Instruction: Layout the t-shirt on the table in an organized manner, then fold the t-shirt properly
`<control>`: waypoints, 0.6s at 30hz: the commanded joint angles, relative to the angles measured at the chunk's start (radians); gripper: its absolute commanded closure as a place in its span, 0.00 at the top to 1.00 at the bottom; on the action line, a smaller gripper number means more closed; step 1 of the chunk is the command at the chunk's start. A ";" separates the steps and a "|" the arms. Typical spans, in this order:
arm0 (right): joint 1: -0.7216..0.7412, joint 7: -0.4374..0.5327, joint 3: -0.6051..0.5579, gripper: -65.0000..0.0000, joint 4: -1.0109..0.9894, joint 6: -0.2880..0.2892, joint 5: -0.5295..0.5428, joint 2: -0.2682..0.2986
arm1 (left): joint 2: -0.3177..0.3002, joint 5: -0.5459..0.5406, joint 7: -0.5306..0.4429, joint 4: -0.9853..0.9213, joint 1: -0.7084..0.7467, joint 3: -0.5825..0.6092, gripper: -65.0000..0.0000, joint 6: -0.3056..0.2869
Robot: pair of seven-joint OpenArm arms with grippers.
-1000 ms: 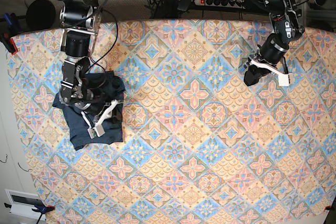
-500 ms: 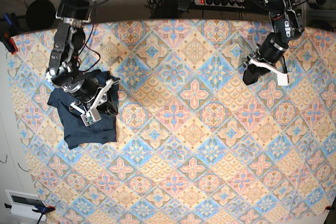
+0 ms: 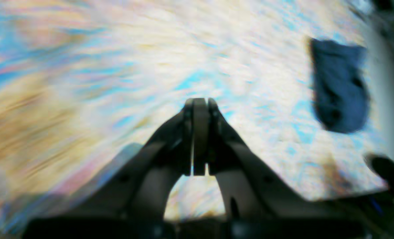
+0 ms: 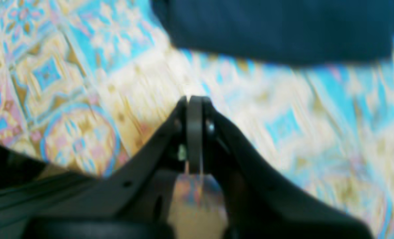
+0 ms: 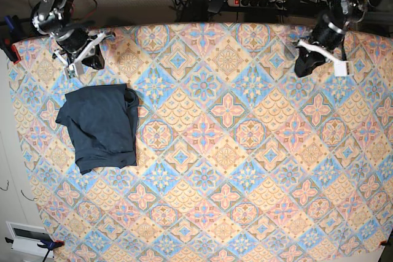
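the shirt [image 5: 101,127] looks soft and floppy, so grab an outer hem corner; left gripper [image 3: 199,137] and right gripper [image 4: 194,132] both pinched closed on nothing

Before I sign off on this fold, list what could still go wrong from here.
1. The dark navy cloth t-shirt lies as an uneven bundle with a lumpy right edge; the fold may not pass as proper.
2. It sits near the left edge of the pastel tile-patterned table, so a further tug could drag it off.
3. The right gripper and left gripper, both shut and empty, hang at the far edge; both wrist views are blurred, so any regrasp may be poorly aimed.
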 commanded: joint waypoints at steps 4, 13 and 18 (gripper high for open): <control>-0.101 0.021 0.088 0.00 0.019 0.003 0.001 0.013 | -0.005 -0.023 -0.010 0.019 0.116 -0.068 0.00 -0.013; -0.332 0.021 0.141 0.00 -0.085 0.003 -0.063 0.030 | 0.000 -0.016 -0.016 0.013 0.394 -0.118 0.00 -0.013; -0.372 0.027 0.134 0.00 -0.332 0.003 -0.065 0.033 | 0.075 0.080 -0.016 -0.098 0.438 -0.110 0.00 -0.015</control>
